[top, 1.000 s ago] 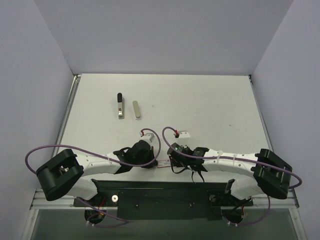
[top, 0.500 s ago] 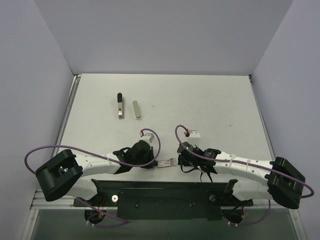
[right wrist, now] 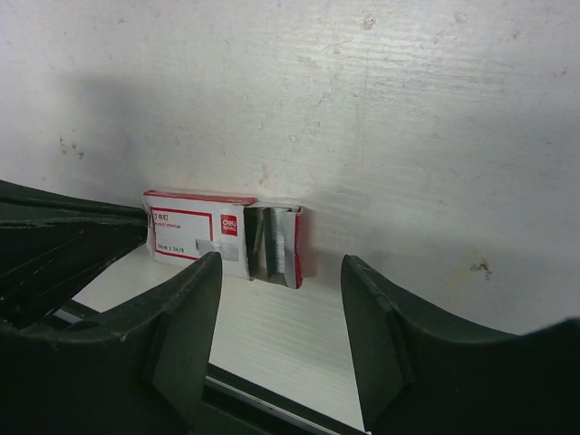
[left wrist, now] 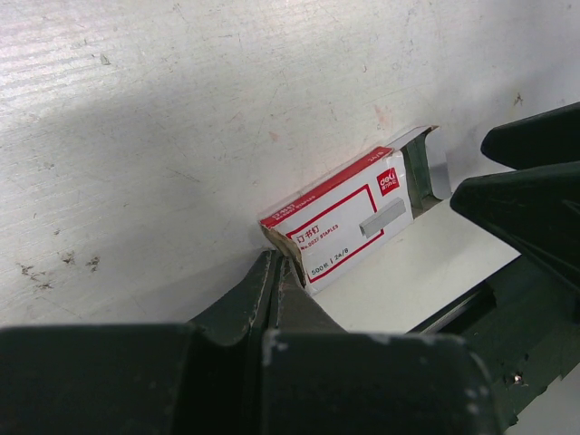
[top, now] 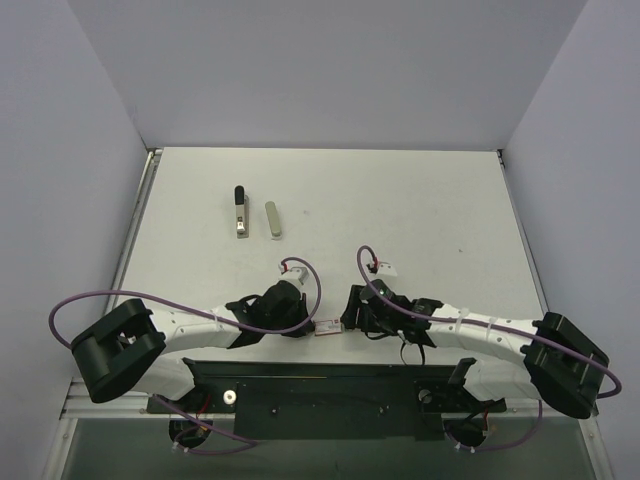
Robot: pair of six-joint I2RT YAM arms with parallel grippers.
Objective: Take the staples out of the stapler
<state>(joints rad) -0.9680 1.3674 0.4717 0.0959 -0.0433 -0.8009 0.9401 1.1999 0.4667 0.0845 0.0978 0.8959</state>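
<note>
The stapler (top: 240, 212), silvery-beige with a black far end, lies at the far left of the table, away from both arms. A small red-and-white staple box (top: 330, 326) lies near the front edge between the grippers. My left gripper (top: 311, 322) is shut, and its tips (left wrist: 275, 263) pinch the box's left end (left wrist: 340, 222). My right gripper (top: 351, 316) is open and empty. Its fingers straddle the box's open right end (right wrist: 276, 243), where the inner tray sticks out and shows grey staples.
A plain olive-grey rounded bar (top: 273, 220) lies just right of the stapler. The black base rail (top: 330, 385) runs along the table's near edge just in front of the box. Purple cables loop above both wrists.
My right arm swung out to the right, then came back left, and its open gripper is at the box's right end again. The box's tray now sticks out. The left arm stayed put.
</note>
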